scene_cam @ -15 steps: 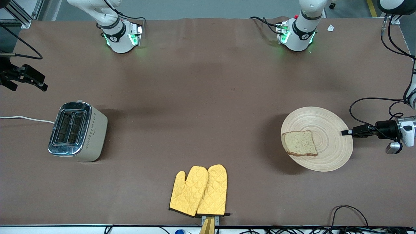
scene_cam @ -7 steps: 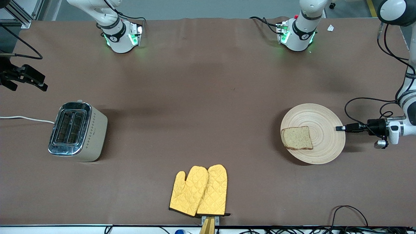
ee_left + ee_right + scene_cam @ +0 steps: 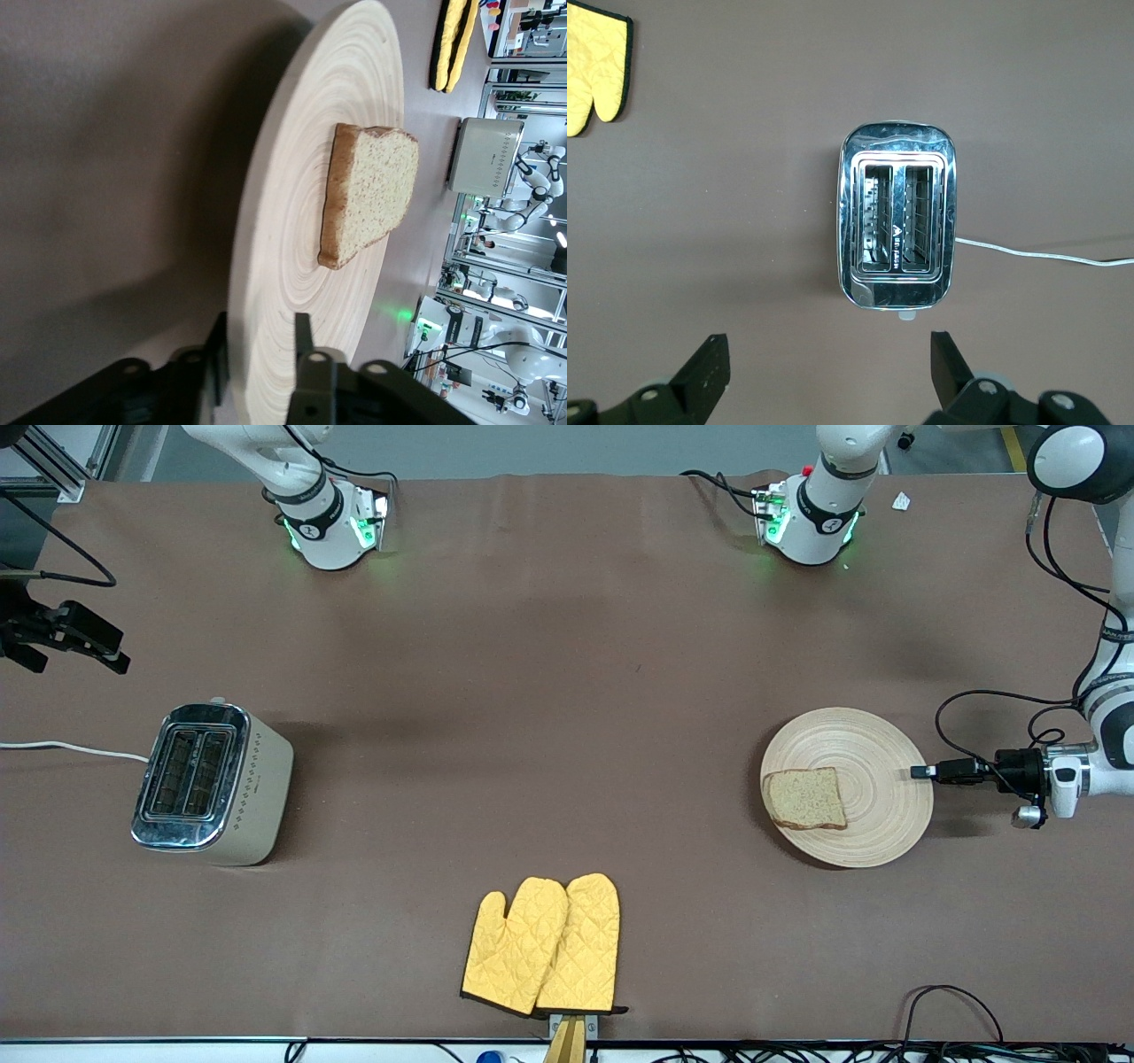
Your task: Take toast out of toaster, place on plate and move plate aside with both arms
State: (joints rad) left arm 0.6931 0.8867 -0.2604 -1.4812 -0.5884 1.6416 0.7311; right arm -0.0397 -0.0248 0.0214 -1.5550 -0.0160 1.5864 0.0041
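Observation:
The pale wooden plate [image 3: 877,748] lies toward the left arm's end of the table, with the toast [image 3: 804,798] lying flat on its side toward the right arm's end. My left gripper [image 3: 920,772] reaches in level and is opening to let go of the plate's rim, one finger above and one below. In the left wrist view the plate [image 3: 301,133] and the toast [image 3: 372,199] stretch away from my left gripper [image 3: 257,328]. My right gripper [image 3: 89,651] hangs open and empty above the table by the toaster; it shows wide open in the right wrist view [image 3: 826,345].
A cream and chrome toaster [image 3: 211,782] with empty slots [image 3: 897,227] stands toward the right arm's end, its white cord running off the table. Two yellow oven mitts [image 3: 542,946] lie at the table's edge nearest the front camera.
The left gripper has lowered the plate with the toast from up in the air down to the table and shifted it slightly toward the right arm's end. The right arm has not moved.

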